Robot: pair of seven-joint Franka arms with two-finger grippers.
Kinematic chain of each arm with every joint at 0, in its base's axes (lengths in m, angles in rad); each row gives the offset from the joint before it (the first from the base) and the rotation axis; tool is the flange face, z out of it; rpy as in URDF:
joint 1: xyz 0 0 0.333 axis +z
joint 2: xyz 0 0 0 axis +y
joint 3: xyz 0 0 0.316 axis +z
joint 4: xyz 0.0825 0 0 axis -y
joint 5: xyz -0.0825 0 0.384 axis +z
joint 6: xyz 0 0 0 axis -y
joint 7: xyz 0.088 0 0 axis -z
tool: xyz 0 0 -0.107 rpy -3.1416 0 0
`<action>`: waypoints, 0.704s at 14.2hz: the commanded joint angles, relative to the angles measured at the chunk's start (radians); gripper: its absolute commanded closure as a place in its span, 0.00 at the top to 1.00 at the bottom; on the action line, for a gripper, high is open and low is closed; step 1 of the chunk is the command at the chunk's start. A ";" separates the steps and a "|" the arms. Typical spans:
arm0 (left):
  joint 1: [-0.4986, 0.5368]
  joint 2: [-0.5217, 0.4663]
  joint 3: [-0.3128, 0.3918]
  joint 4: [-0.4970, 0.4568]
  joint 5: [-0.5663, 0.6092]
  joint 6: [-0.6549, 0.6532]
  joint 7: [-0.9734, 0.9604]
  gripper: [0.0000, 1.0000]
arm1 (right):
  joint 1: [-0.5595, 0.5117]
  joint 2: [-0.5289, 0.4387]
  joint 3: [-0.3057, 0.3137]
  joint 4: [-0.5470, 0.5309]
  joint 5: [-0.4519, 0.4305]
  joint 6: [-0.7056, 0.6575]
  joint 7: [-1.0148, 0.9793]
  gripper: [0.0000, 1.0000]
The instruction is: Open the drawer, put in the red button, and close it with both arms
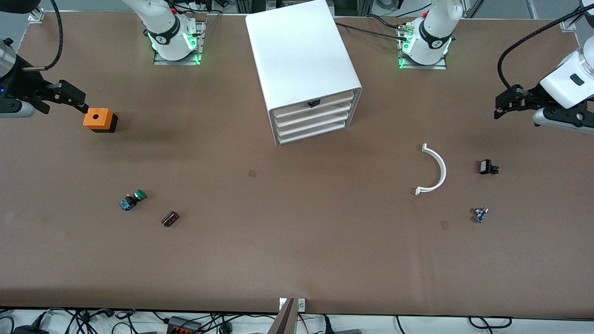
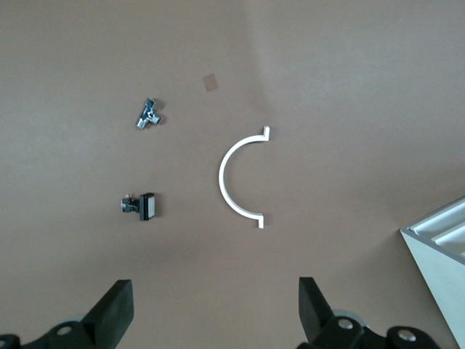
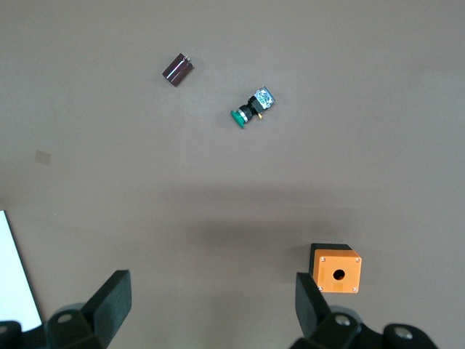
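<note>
The white drawer cabinet (image 1: 304, 65) stands mid-table between the two arm bases, its stacked drawers (image 1: 315, 119) all shut and a small black handle (image 1: 313, 103) on the top one. The red button is not in view. My left gripper (image 1: 515, 109) hangs open and empty over the table at the left arm's end; in the left wrist view the left gripper (image 2: 216, 305) has bare table between its fingers. My right gripper (image 1: 65, 103) hangs open and empty at the right arm's end beside the orange box (image 1: 98, 119); the right wrist view shows the right gripper (image 3: 211, 302) with nothing in it.
A green-capped switch (image 1: 132, 199) and a dark red block (image 1: 170, 219) lie toward the right arm's end. Toward the left arm's end lie a white half-ring (image 1: 435, 170), a black part (image 1: 487, 167) and a small silver-blue part (image 1: 480, 215).
</note>
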 commanded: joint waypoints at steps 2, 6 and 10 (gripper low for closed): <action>-0.021 0.045 0.001 0.064 0.012 -0.030 -0.017 1.00 | 0.004 -0.029 -0.001 -0.026 -0.013 0.005 -0.007 1.00; -0.021 0.063 0.003 0.086 0.019 -0.032 -0.017 1.00 | 0.004 -0.029 -0.001 -0.026 -0.015 0.004 -0.008 1.00; -0.022 0.069 0.003 0.098 0.019 -0.033 -0.022 1.00 | 0.004 -0.029 -0.001 -0.028 -0.016 0.002 -0.007 1.00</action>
